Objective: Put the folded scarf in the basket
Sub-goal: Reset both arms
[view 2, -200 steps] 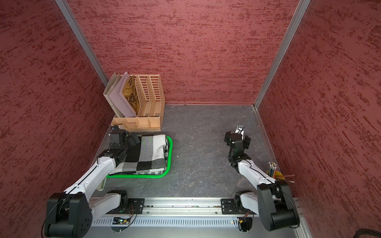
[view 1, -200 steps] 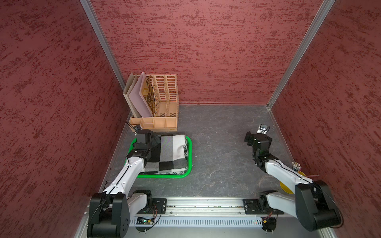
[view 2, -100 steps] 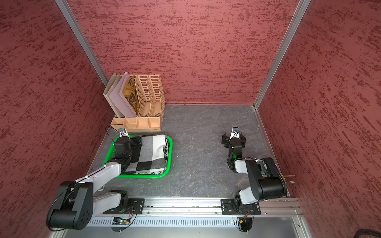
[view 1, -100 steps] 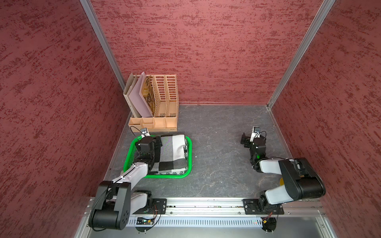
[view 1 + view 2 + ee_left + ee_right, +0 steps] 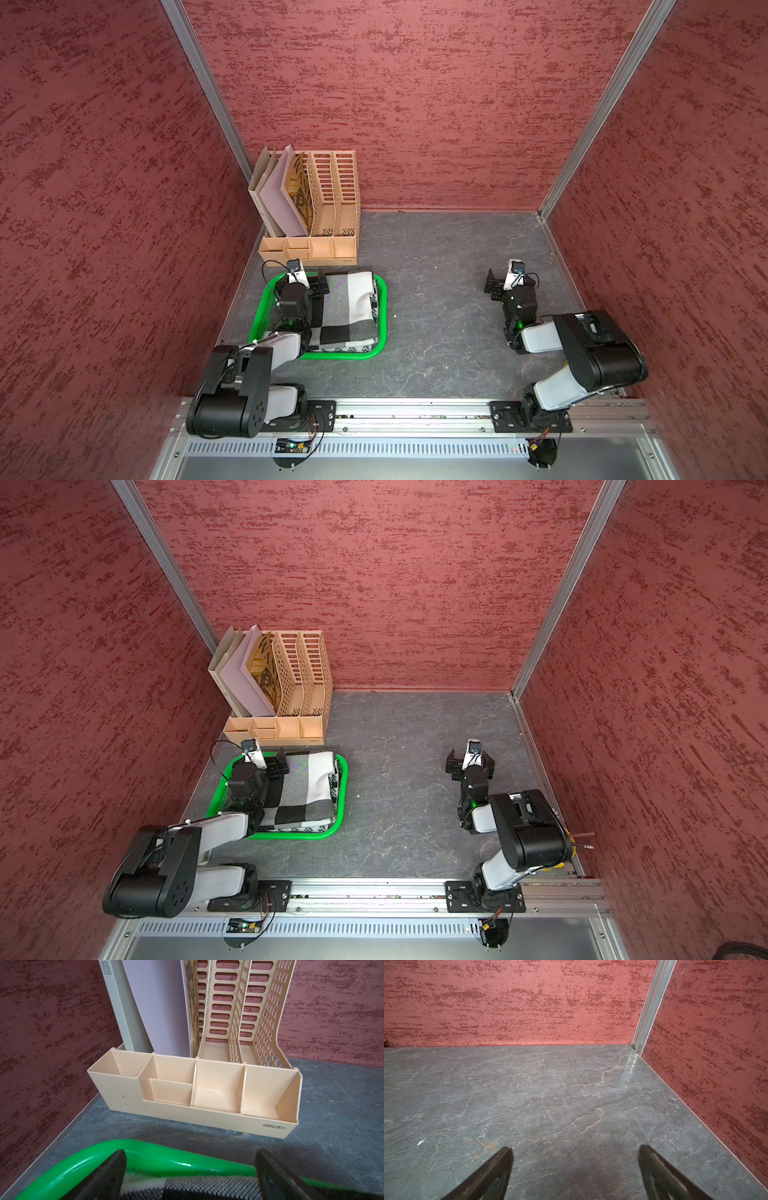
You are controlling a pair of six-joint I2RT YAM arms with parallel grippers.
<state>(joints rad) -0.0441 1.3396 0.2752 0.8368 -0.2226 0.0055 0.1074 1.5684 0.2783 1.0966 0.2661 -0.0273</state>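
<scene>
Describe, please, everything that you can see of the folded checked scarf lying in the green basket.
The folded black, white and grey checked knit scarf lies flat as a thick rectangular pad inside the shallow bright green plastic basket, filling most of it. Layered fold edges show along its right side. The left arm covers its left part in both top views; the open left end effector hangs over its far edge, gripping nothing.

The left claw (image 5: 190,1154) and right claw (image 5: 574,1150) have each tilted up nearly level.

green basket (image 5: 383,316); black-white checked scarf (image 5: 349,307)
</scene>
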